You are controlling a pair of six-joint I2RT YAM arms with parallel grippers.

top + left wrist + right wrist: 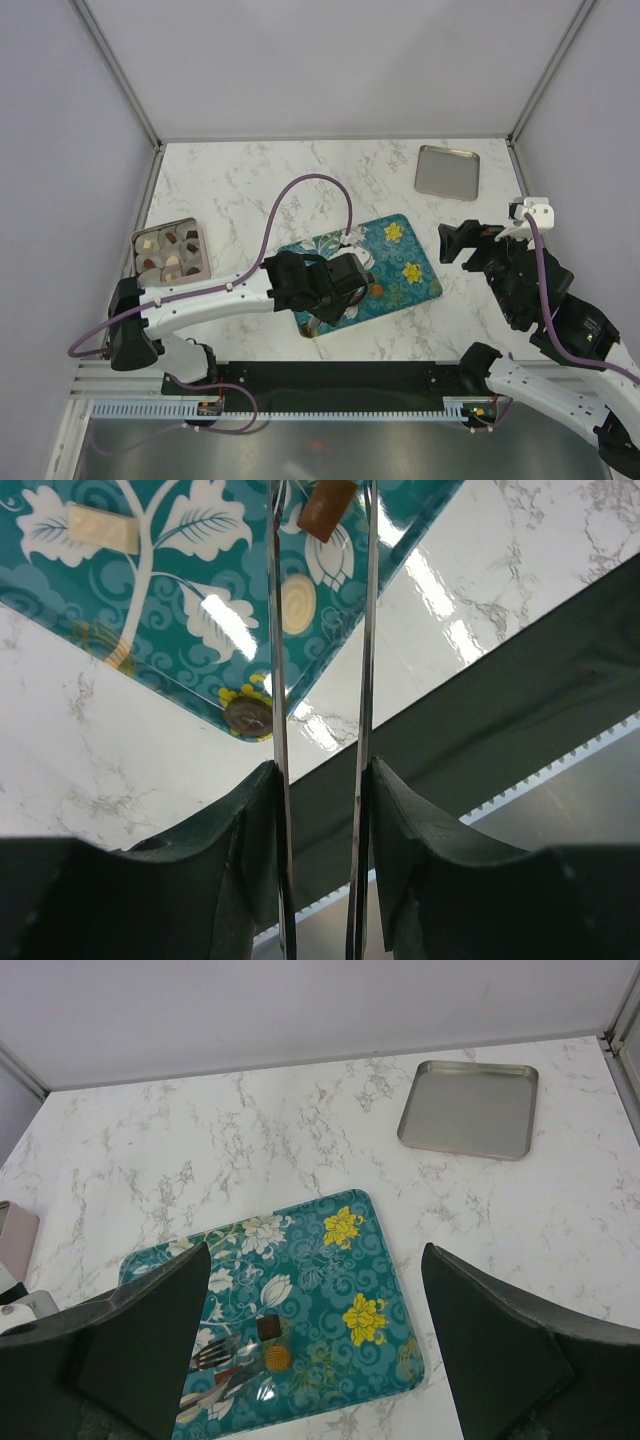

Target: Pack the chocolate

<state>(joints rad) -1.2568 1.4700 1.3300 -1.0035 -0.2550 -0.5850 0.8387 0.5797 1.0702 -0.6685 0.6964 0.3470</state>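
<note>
The left tool point(320, 780) is clamped narrowly on thin metal tongs point(365, 630). A caramel chocolate point(325, 508) sits between their tips over the teal tray point(60, 580), but I cannot tell if it is pinched. 5 more lie on that tray: a cream bar point(103, 528), a cream round point(298, 605), a dark square, a caramel round and a dark round point(248, 715) near its corner, while others fill a box point(165, 224) on the counter point(250, 180) to the left. The right tool point(315, 1260) hangs wide apart, holding nothing, just right of the teal tray, with a metal tray point(468, 1108) farther back.
</note>
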